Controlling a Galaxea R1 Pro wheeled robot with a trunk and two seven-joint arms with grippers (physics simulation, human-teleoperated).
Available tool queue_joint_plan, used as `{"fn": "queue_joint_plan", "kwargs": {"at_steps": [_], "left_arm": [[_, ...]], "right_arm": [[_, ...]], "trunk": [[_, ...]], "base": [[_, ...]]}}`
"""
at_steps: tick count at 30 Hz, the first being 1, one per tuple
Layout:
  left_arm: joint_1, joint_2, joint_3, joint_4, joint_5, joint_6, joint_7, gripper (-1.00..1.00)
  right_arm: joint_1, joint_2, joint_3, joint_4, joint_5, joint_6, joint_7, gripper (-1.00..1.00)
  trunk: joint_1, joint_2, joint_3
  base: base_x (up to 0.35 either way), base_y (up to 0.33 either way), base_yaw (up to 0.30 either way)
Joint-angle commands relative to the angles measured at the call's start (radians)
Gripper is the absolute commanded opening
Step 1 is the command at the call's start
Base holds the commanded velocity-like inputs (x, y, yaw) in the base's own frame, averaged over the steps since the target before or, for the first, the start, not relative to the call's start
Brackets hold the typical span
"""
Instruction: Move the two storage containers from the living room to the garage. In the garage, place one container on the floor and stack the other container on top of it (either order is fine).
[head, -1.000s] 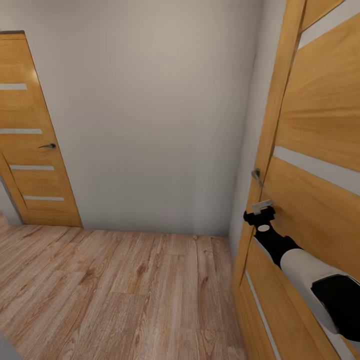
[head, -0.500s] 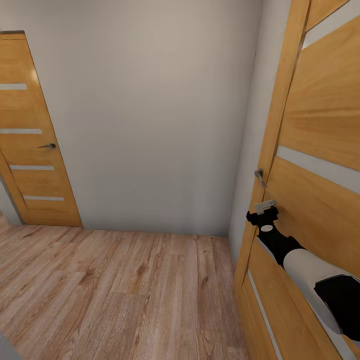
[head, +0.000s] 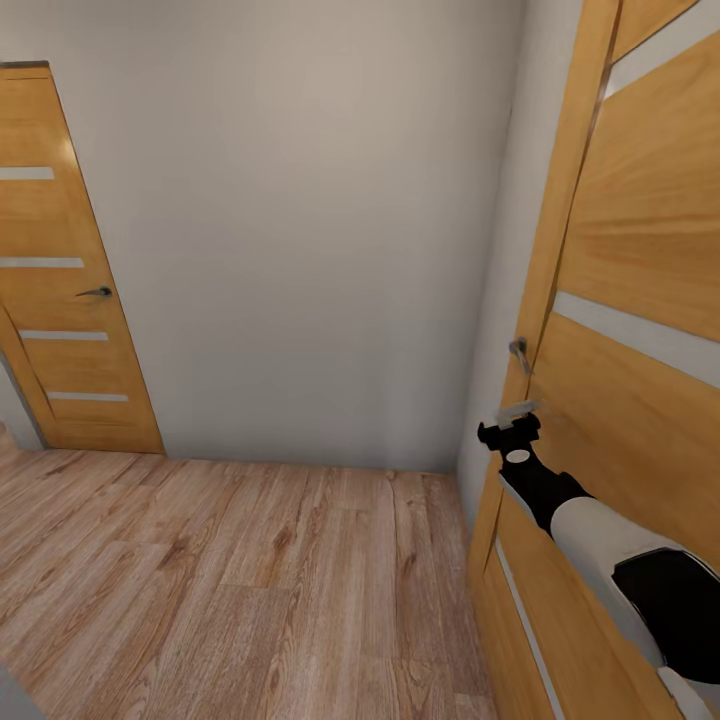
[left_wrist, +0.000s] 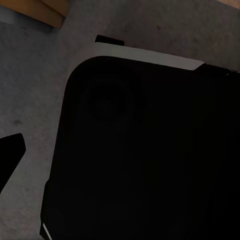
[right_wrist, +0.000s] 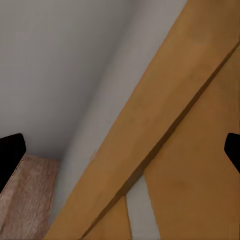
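The right gripper (head: 510, 425) is reaching up against the edge of the near wooden door (head: 640, 300) at the right, just below its metal lever handle (head: 517, 350). In the right wrist view its jaws are standing wide apart, one dark fingertip (right_wrist: 10, 155) at each side of the picture, with nothing between them but the door's edge and frame. The left gripper's state I cannot tell: its wrist view is looking onto a dark rounded part of the robot's body (left_wrist: 135, 150), with one dark fingertip (left_wrist: 10, 152) at the edge.

Beyond the arm, a pale wall (head: 300, 220) is closing off the far side, a second wooden door (head: 60, 270) is standing shut at the far left, and a light wood-plank floor (head: 230, 580) is running toward the robot.

No storage container is showing here, so where they lie cannot be told from these views. Going by the task, thin-walled open bins are likely to be light but to flex if squeezed mid-wall; taking hold at the rim near a corner, or at both short ends, looks soundest.
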Motion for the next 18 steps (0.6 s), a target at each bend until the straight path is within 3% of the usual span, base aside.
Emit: {"fn": "queue_joint_plan", "kwargs": {"at_steps": [1,7,13,14,18], "left_arm": [[0.000,0.000,0.000,-0.001,0.006,-0.002,0.000,1.00],[0.000,0.000,0.000,-0.001,0.006,-0.002,0.000,1.00],[0.000,0.000,0.000,-0.001,0.006,-0.002,0.000,1.00],[0.000,0.001,0.001,-0.001,0.006,-0.002,0.000,1.00],[0.000,0.001,0.001,-0.001,0.006,-0.002,0.000,1.00]], "right_arm": [[-0.001,0.004,0.003,0.001,0.003,-0.001,-0.004,1.00],[-0.001,0.006,0.003,0.001,0.003,-0.001,-0.004,1.00],[-0.001,0.029,0.004,0.002,0.003,-0.001,0.002,1.00],[-0.001,0.049,0.003,0.003,0.003,-0.002,0.005,1.00],[0.004,0.188,0.003,0.136,0.005,-0.022,0.016,1.00]], "trunk": [[0.000,0.000,-0.001],[0.000,0.000,-0.001],[0.000,0.000,-0.001],[0.000,0.000,-0.001],[0.000,0.000,-0.001]], "base": [[0.000,0.000,0.000],[0.000,0.000,0.000],[0.000,0.000,0.000],[0.000,0.000,0.000],[0.000,0.000,0.000]]}}
